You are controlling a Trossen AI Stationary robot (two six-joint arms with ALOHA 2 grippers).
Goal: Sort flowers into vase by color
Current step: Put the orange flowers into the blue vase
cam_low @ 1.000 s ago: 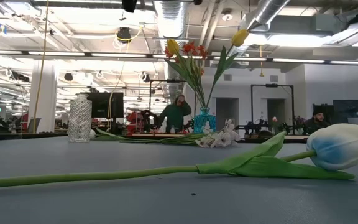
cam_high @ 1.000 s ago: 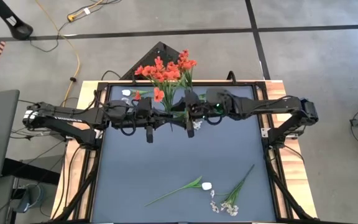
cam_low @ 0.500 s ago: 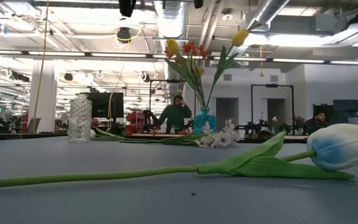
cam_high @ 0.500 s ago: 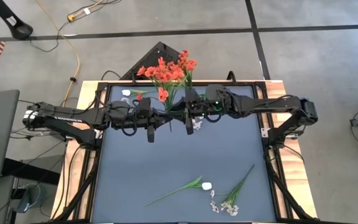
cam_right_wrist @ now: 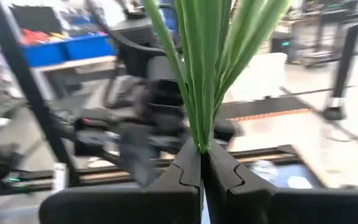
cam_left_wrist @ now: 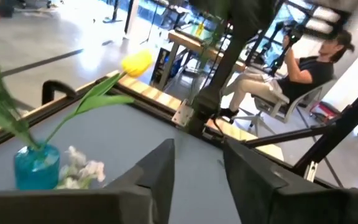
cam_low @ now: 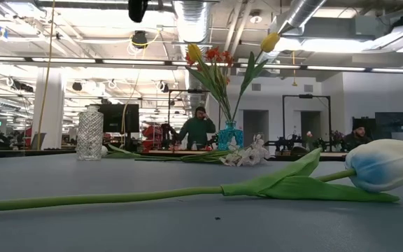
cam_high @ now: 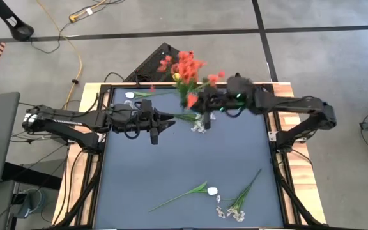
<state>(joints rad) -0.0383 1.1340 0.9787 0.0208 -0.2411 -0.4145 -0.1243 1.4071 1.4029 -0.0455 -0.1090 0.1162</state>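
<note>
A bunch of red flowers [cam_high: 184, 67] on green stems is in the air over the table's far edge, with my right gripper [cam_high: 201, 108] shut on its stems. My left gripper [cam_high: 166, 121] is open beside it, to the left, with nothing between its fingers [cam_left_wrist: 160, 171]. A blue vase [cam_low: 231, 134] stands at the far middle with a yellow tulip [cam_left_wrist: 137, 62] and other flowers in it. A clear glass vase [cam_low: 89, 133] stands at the far left. A white tulip [cam_high: 211, 190] and a sprig of tiny whitish blossoms [cam_high: 238, 204] lie flat near the front edge. My right gripper pinches the bunch's green stems [cam_right_wrist: 201, 134] between its two fingers, near their lower ends and all together. The stems rise out of the shut fingertips. The bunch is clear of the table, and its red blossoms lean out beyond the far edge.
A white bud [cam_high: 130, 95] lies at the far left of the mat. Small white blossoms [cam_low: 247, 155] lie at the blue vase's foot. The dark mat [cam_high: 184, 160] is bare across its middle. People sit in the room beyond the table.
My right gripper has shut on the red flowers' stems and swung toward the far and right edges. The bunch has gone with it, and its blossoms now lie further right. My left gripper has opened and let go, staying where it was.
</note>
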